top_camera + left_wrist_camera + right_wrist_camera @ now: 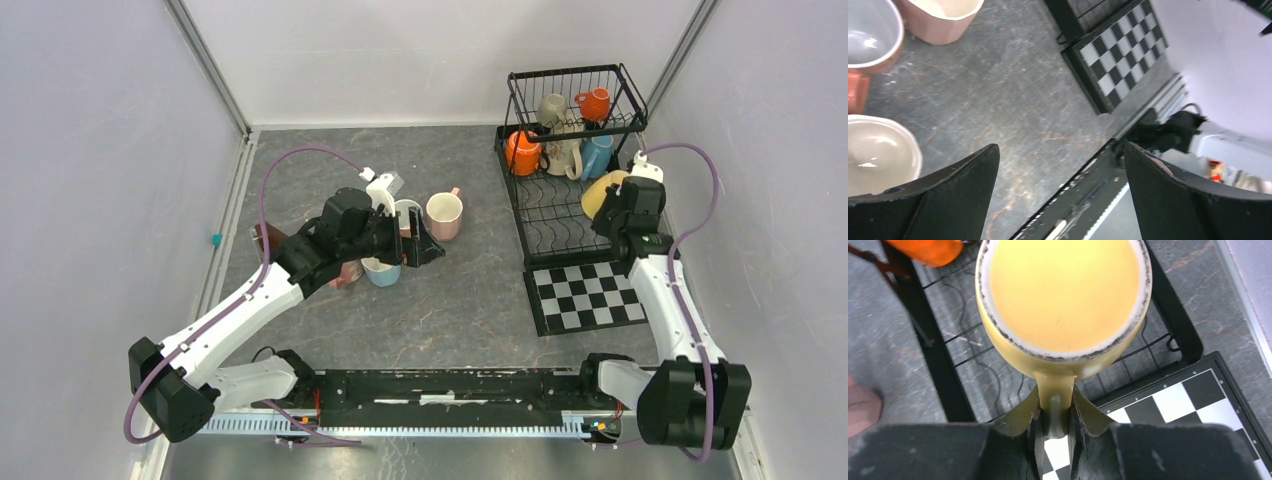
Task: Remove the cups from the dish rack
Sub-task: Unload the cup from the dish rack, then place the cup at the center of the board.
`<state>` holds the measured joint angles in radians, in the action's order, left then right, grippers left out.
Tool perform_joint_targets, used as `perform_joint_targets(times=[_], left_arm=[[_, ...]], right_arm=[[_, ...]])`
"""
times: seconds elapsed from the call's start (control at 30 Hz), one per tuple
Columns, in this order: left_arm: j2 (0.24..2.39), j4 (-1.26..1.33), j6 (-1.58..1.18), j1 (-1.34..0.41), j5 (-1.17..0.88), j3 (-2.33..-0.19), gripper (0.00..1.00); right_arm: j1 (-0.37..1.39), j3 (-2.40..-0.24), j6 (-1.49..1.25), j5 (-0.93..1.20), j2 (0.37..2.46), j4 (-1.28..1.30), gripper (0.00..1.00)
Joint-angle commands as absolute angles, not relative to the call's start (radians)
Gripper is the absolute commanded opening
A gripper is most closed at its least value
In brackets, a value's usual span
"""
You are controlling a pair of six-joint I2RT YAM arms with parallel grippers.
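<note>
Nearest, right side: checkered mat (590, 295) flat on worktop (460, 310), just beside rack's front.
Mid-left: left hand (425, 245) spread wide, nothing held, high over worktop among unloaded mugs: pale blue mug (381, 271), pink mug (444, 215).
Farther right: right hand (1054, 412) pinched narrow on handle of yellow mug (1063, 295), over rack's lower tier.
Farthest: dish rack (570, 71). Upper tier: grey mug (551, 108), orange mug (596, 103). Lower tier: second orange mug (522, 153), cream mug (563, 155), blue mug (598, 155).

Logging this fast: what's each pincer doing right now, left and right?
Left pincer: open, holding nothing.
Right pincer: shut on the handle of the yellow mug.
</note>
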<state>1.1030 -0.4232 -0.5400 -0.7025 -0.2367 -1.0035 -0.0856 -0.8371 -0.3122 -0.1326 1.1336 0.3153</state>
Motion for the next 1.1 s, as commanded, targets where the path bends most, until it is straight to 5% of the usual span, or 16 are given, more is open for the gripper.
perform_joint_targets(times=[0.0, 0.5, 1.07], left_arm=[[1.068, -0.271, -0.773, -0.698, -0.302, -1.01, 1.0], [1.081, 0.045, -1.092, -0.689, -0.229, -0.894, 1.0], [1.173, 0.233, -1.213, -0.594, -0.296, -0.891, 1.0]], right_arm=[[-0.055, -0.838, -0.343, -0.049, 1.019, 0.28, 0.0], [0.162, -0.775, -0.556, 0.277, 0.802, 0.211, 0.0], [0.394, -0.652, -0.878, 0.487, 0.836, -0.264, 0.0]])
